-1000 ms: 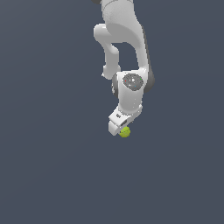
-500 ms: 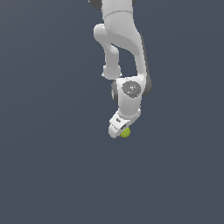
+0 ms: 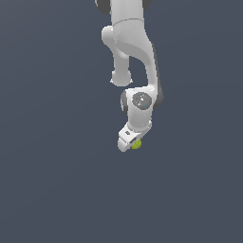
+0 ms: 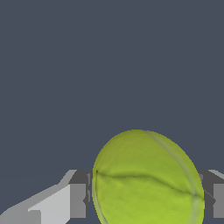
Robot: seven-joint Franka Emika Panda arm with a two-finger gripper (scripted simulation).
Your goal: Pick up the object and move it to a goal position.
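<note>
The gripper [image 3: 129, 142] hides part of the ball [image 3: 136, 144]; pad contact is unclear.

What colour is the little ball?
Yellow-green ball with faint darker lines, best seen in the wrist view.

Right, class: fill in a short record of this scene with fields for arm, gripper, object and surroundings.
arm: one white Franka arm, reaching downward in the exterior view
gripper: gripper with fingers on either side of the ball
object: yellow-green ball with faint darker seams
contact: ball sits between the fingers, apparently gripped
surroundings: plain dark grey surface
</note>
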